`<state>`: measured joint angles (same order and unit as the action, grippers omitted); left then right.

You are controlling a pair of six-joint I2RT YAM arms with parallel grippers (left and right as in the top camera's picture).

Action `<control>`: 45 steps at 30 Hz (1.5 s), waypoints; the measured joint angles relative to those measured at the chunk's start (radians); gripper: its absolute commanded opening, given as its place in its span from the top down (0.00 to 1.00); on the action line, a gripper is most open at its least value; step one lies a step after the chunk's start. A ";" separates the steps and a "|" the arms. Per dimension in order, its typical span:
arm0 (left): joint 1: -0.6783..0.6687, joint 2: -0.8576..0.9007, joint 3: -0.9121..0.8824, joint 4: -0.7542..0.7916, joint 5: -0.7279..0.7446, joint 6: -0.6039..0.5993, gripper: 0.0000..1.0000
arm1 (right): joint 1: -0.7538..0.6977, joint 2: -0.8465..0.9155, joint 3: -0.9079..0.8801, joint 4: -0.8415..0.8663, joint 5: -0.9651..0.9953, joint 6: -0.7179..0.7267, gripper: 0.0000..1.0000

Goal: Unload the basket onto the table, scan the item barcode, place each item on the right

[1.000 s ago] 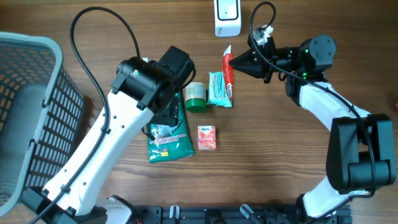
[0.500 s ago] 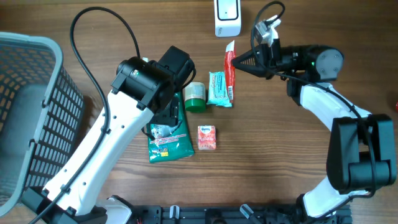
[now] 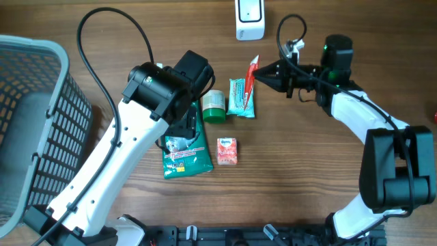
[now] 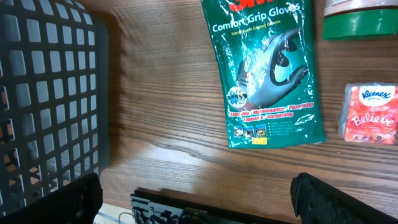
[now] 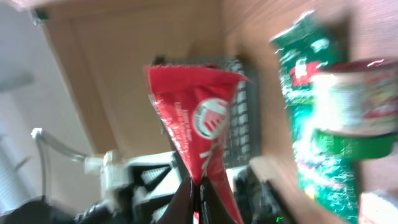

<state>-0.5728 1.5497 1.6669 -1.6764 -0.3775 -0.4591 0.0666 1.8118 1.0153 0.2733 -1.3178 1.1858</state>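
The item is a red sachet [image 3: 252, 76] with a white logo, held off the table on edge. My right gripper [image 3: 271, 74] is shut on one end of it. In the right wrist view the red sachet [image 5: 196, 115] fans out above the shut right gripper [image 5: 194, 198]. A white scanner [image 3: 249, 17] stands at the far edge, just beyond the sachet. My left gripper [image 4: 202, 200] is open and holds nothing. It hovers over the table near a green gloves packet [image 4: 270, 68].
A green-lidded jar [image 3: 214, 106] and a teal packet [image 3: 240, 97] lie beside the sachet. A small red tissue pack [image 3: 227, 151] sits next to the gloves packet [image 3: 186, 154]. A grey mesh basket [image 3: 34, 130] fills the left side.
The right wrist has turned and moved lower. The red sachet is still standing on edge in the shut jaws. The left arm has not moved.
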 measured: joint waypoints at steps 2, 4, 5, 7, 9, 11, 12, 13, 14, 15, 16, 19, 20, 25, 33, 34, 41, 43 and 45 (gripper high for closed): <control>0.000 0.000 0.000 0.000 0.000 0.000 0.00 | 0.000 0.000 0.000 -0.076 0.029 -0.094 0.95; 0.000 0.000 0.000 0.000 0.000 0.000 0.00 | 0.000 0.000 0.000 -0.118 0.046 -0.156 0.96; 0.000 0.000 0.000 0.000 0.000 0.000 0.00 | 0.000 0.000 0.000 -0.139 0.057 -0.180 0.95; 0.000 0.000 0.000 0.000 0.000 0.000 0.00 | 0.000 -0.002 0.004 -0.251 0.127 -0.231 0.95; 0.000 0.000 0.000 0.001 0.000 0.000 0.00 | 0.000 -0.003 0.006 -0.406 0.235 -0.288 0.95; 0.000 0.000 0.000 0.000 0.000 0.000 0.00 | 0.000 -0.008 0.002 -0.494 0.309 -0.334 0.95; 0.000 0.000 0.000 0.001 0.000 0.000 0.00 | 0.000 -0.020 0.002 -0.539 0.340 -0.360 0.95; 0.000 0.000 0.000 0.000 0.000 0.000 0.00 | 0.000 -0.039 0.001 -0.569 0.362 -0.378 0.95; 0.000 0.000 0.000 0.000 0.000 0.000 0.00 | 0.000 -0.067 0.001 -0.592 0.387 -0.391 0.95; 0.000 0.000 0.000 0.001 0.000 0.000 0.00 | 0.000 -0.112 0.001 -0.623 0.417 -0.403 0.95; 0.000 0.000 0.000 0.000 0.000 0.000 0.00 | 0.000 -0.157 0.001 -0.646 0.445 -0.409 0.95; 0.000 0.000 0.000 0.001 0.000 0.000 0.00 | 0.000 -0.313 0.001 -0.697 0.527 -0.425 0.95; 0.000 0.000 0.000 0.000 0.000 0.000 0.00 | 0.000 -0.341 0.001 -0.703 0.538 -0.425 0.96; 0.000 0.000 0.000 0.001 0.000 0.000 0.00 | 0.000 -0.510 0.001 -0.795 0.546 -0.437 0.95; 0.000 0.000 0.000 0.000 0.000 0.000 0.00 | 0.000 -0.529 0.001 -0.986 0.507 -0.492 0.96; 0.000 0.000 0.000 0.000 0.000 0.000 0.00 | 0.000 -0.529 0.001 -0.988 0.507 -0.491 0.96; 0.000 0.000 0.000 0.000 0.000 0.000 0.00 | 0.000 -0.529 0.000 -0.870 0.492 -0.488 0.96; 0.000 0.000 0.000 0.001 0.000 0.000 0.00 | -0.002 -0.529 -0.001 -0.756 0.313 -0.621 0.96; 0.000 0.000 0.000 -0.001 0.000 0.000 0.00 | -0.002 -0.529 -0.002 -0.674 0.176 -0.682 0.96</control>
<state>-0.5728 1.5497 1.6669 -1.6772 -0.3775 -0.4591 0.0647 1.2827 1.0134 -0.4011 -1.1419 0.5037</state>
